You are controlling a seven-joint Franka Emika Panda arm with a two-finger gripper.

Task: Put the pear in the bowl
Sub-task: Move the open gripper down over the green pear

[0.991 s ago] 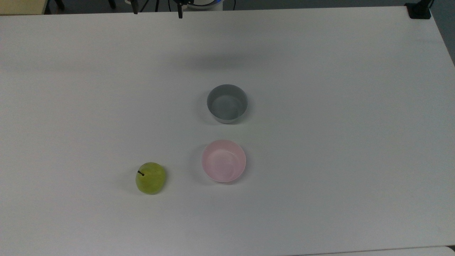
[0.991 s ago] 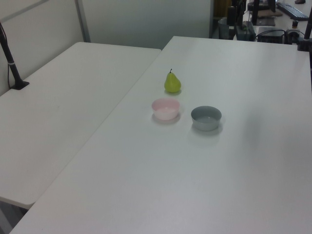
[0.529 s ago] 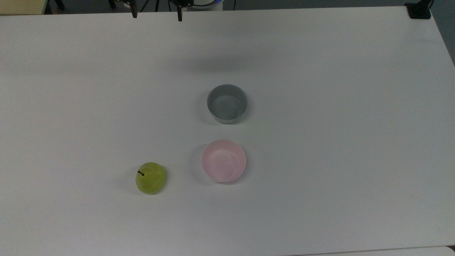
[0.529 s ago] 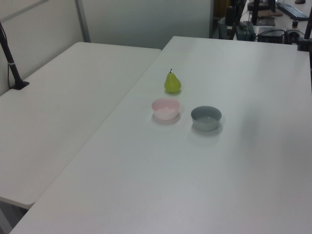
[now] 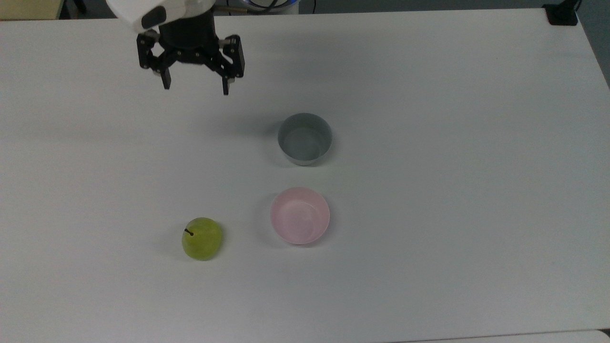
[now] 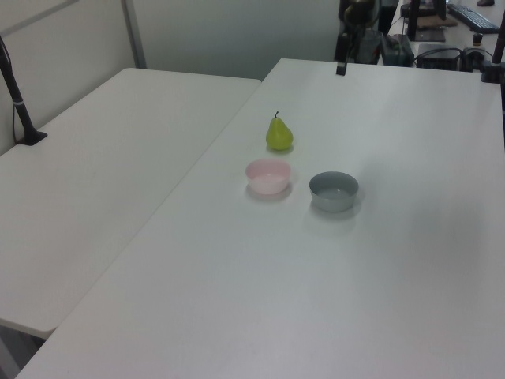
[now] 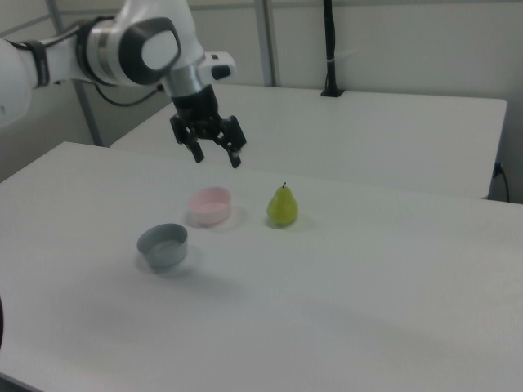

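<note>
The gripper [image 5: 195,88] hung at the top view's upper left, fingers spread and empty; the pear [image 5: 202,238] stood lower left of centre, beside the bowl [image 5: 300,215].

Your top view looks almost straight down on the counter [image 5: 429,95] from high up, with the arm's base at its upper edge. Your left view and right view stand lower, off opposite ends, looking obliquely across it. All three share the pear [image 5: 202,238], the pink bowl [image 5: 299,215] and the grey bowl [image 5: 304,138].
</note>
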